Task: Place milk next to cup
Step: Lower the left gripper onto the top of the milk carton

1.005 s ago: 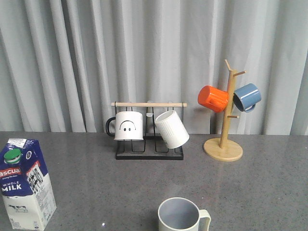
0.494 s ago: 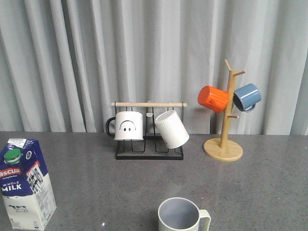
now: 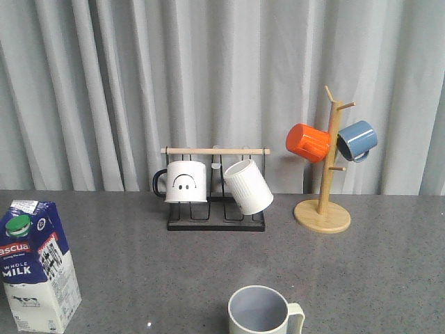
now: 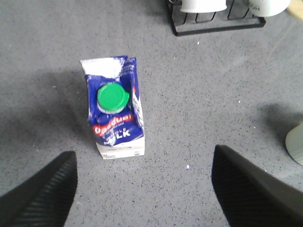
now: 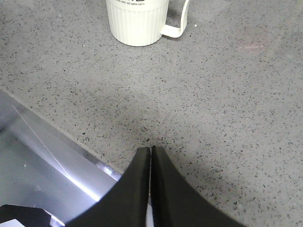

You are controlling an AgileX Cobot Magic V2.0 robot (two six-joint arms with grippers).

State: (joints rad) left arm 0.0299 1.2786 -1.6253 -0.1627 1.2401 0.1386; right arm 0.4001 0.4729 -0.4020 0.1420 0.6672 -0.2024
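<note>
The milk [image 3: 36, 264] stands upright at the front left of the grey speckled tabletop [image 3: 174, 271], its green cap [image 3: 17, 224] on the sloped top, well apart from the cup [image 3: 263, 311], which sits at the front edge near the middle with its handle to the right. The front view takes in both at once, along with the backdrop of grey curtain [image 3: 104, 83].

The left wrist view looks down on the carton [image 4: 115, 113] from above: the left tool [image 4: 144, 189] is spread wide, its two dark fingers [image 4: 42, 198] at either side, holding nothing, with the carton beyond the gap between them. At that picture's edge a pale sliver of the cup [image 4: 296, 144] shows.

The right wrist view shows the right tool [image 5: 151, 156] with its fingertips pressed together on nothing, low over the tabletop beside its metal edge, and the ribbed cream wall and handle of the cup [image 5: 138, 21] beyond.

Farther back stand a black wire rack [image 3: 215, 209] with a smiley-face mug [image 3: 184, 182] and a tilted white ribbed mug [image 3: 249, 188], and at right a wooden mug tree [image 3: 325, 174] bearing an orange mug [image 3: 307, 142] and a blue mug [image 3: 357, 140].
</note>
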